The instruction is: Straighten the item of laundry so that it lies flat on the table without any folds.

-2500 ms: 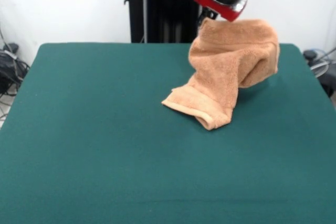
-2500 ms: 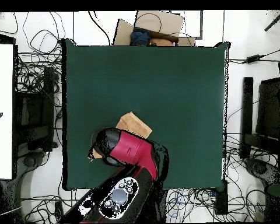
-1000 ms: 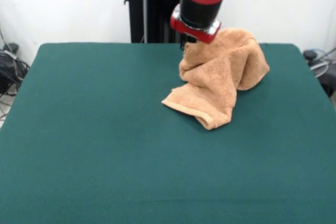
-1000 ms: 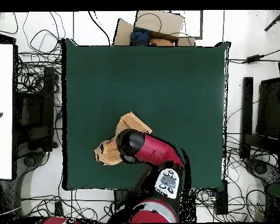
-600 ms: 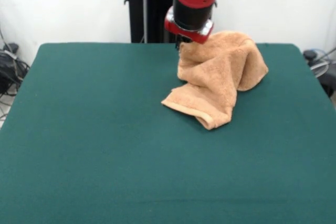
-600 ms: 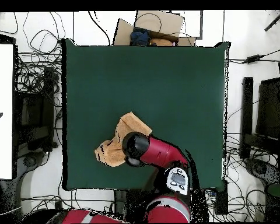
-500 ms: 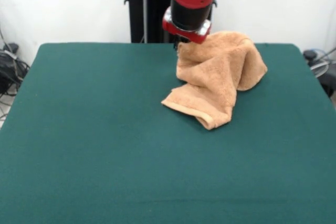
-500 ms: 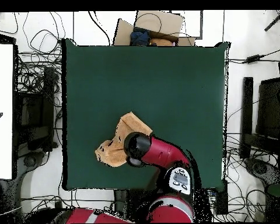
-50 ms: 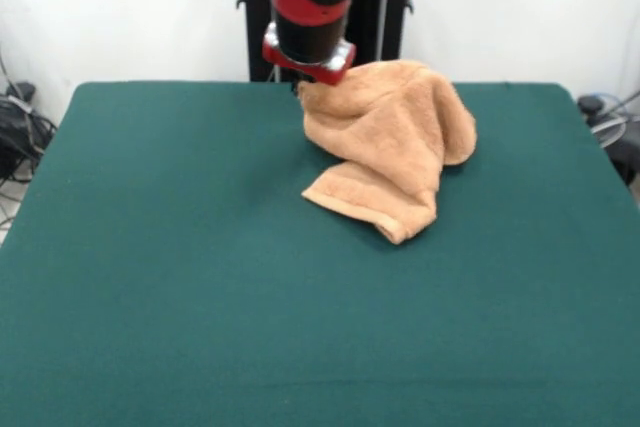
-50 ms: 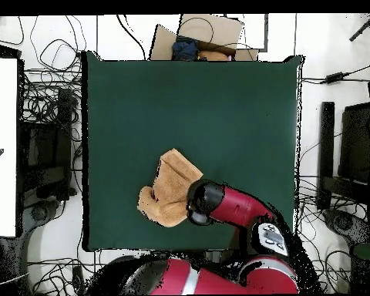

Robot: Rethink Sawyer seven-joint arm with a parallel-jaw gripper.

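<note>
One towel (image 9: 392,142), still bunched, hangs from my gripper (image 9: 303,84) just above centre in the front view, its upper edge pinched at the gripper's tip while the lower folds rest on the table (image 9: 180,277). Over the last couple of seconds I have carried that held edge leftward across the frame, and the raised mass has followed, sagging lower; the grounded end, a doubled flap with its border band showing, has barely shifted. From overhead, the towel (image 10: 168,194) sits lower left of centre, with my arm (image 10: 233,203) reaching in from the lower right. The drag is stretching the cloth away from its anchored end, which I judge to be the start of unrolling it, yet several layers remain stacked, and flattening is far from done.
</note>
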